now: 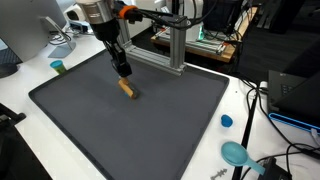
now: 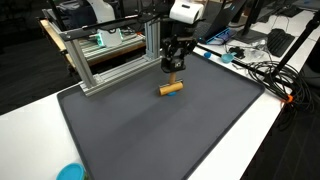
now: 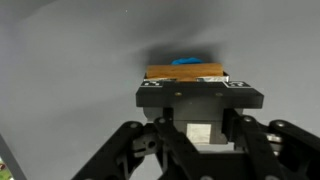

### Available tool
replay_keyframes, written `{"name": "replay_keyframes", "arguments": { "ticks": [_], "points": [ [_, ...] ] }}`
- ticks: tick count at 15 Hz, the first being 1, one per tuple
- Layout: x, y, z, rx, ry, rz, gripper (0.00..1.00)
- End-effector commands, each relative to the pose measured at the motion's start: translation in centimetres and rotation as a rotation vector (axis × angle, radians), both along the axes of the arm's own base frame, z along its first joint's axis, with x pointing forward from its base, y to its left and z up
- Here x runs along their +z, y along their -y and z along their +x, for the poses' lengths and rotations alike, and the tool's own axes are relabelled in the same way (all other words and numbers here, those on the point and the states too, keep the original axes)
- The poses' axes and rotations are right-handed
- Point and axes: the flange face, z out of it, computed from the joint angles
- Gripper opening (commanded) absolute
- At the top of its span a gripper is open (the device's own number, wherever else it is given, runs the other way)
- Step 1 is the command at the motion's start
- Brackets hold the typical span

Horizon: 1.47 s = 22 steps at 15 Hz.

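The black gripper point(image 1: 123, 69) hangs from the arm, pointing down and holding a small tan wooden piece with a handle above a wide dark grey mat point(image 1: 150, 130). The mat covers most of a white bench point(image 1: 15, 92). In both exterior views the gripper grips the piece by its handle. The piece is held over the part of the mat near a silver aluminium frame point(image 2: 105, 52), and its long side lies at a slant to the mat's edges.

In the wrist view the piece point(image 3: 185, 72) sits right at the far end of the gripper point(image 3: 200, 95) and spans much of its width. A bright blue patch point(image 3: 187, 60) shows along the piece's far edge, and what it belongs to cannot be told. The dark body and linkages fill the lower half of that view, and I cannot tell whether the jaws are apart or together, though they press on the wood.

Off the mat, in an exterior view, a small teal cylinder point(image 1: 58, 67) stands on the bench near one corner. A flat blue cap point(image 1: 226, 121) and a larger teal round object point(image 1: 236, 153) lie beside the opposite edge, among black cables point(image 1: 265, 110).
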Motion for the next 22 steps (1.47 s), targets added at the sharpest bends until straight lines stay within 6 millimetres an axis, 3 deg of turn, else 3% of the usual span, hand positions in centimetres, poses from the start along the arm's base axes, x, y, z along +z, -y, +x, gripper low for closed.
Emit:
{"name": "replay_keyframes", "arguments": {
  "ticks": [1, 22],
  "points": [
    [-4.2, 0.1, -0.2, 0.026, -0.122, 0.018, 0.23],
    [-5.4, 1.2, 1.9, 0.112, -0.245, 0.092, 0.23]
  ]
}}
